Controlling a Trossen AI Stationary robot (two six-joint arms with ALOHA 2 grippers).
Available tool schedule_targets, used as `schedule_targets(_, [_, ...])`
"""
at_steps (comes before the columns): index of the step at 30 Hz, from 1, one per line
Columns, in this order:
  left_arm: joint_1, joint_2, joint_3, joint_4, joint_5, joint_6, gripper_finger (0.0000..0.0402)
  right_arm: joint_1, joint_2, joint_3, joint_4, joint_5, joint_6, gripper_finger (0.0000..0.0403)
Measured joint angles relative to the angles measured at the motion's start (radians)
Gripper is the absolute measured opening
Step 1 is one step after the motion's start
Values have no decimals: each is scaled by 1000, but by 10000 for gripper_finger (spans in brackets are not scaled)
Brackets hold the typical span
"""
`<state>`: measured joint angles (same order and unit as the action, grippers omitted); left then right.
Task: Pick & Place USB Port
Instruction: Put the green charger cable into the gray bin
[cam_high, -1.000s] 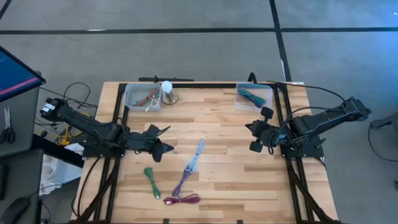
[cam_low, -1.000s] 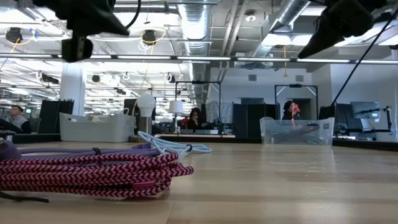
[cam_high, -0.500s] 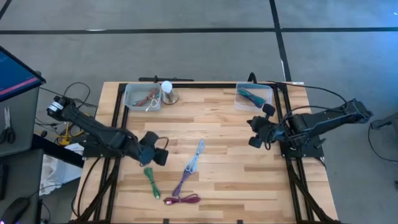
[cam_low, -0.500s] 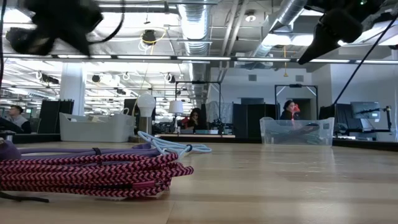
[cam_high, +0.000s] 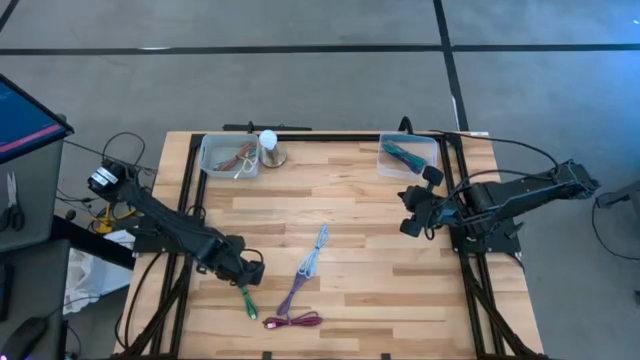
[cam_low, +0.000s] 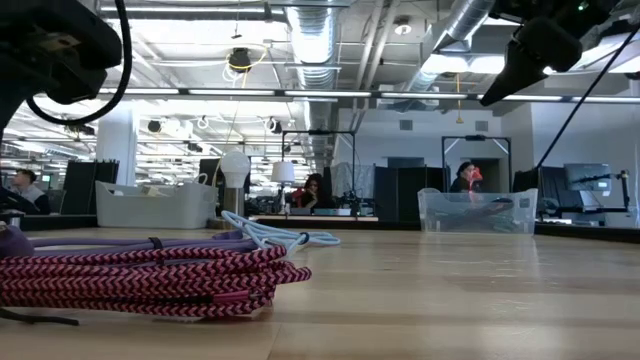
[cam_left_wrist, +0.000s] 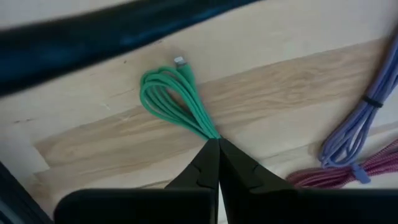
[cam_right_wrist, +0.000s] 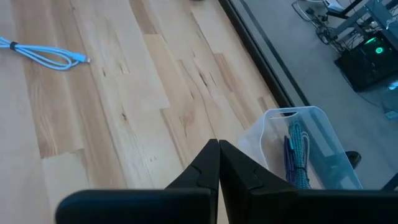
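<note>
Worktop (cam_high: 350, 215): pale wooden slats in a black frame, seen whole from above.

Green cable (cam_high: 243, 292): coiled, lying flat on the worktop toward its front left; in the left wrist view (cam_left_wrist: 174, 102) its silver plug end points away from the camera.

Left gripper (cam_high: 250, 272): low over the worktop, just behind the green cable's near end; jaws pressed together, tips right at the end of the bundle, nothing held.

Purple cable (cam_high: 293, 294): long bundle lying diagonally just to the right of the green cable, apart from it.

Light blue cable (cam_high: 317, 250): folded bundle near the worktop's middle, touching the upper end of the purple cable.

Magenta braided cable (cam_high: 295, 321): coiled at the front edge, just below the purple cable; it fills the near foreground of the low view (cam_low: 150, 280).

Left bin (cam_high: 228, 155): clear plastic, back left of the worktop, holding cables.

Light bulb (cam_high: 269, 146): white, upright on a round base just beside the left bin.

Right bin (cam_high: 408, 155): clear plastic, back right corner, holding teal and blue cables.

Right gripper (cam_high: 408, 212): raised above the right side of the worktop, in front of the right bin; jaws together, empty.
</note>
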<state>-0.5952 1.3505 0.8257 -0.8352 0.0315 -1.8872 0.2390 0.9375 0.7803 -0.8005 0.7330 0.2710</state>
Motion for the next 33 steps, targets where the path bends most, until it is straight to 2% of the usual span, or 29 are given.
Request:
schedule_targets(7, [1,-1,-2,13,22,-28,21,0,0,0,-2,-42,0,0])
schedule_targets(15, [2,1,-3,13,25,-94,78,1,0,0,-8,-63,-8,0])
schedule_targets(20, [1,1,-3,14,-13,-125,104,1,0,0,-8,-63,-8,0])
schedule_targets(26, [2,1,-10,16,-92,-127,107,1,0,0,-8,-63,-9,0])
schedule_targets(33, [1,1,-129,69,-57,-168,106,1,0,0,-8,-64,-9,0])
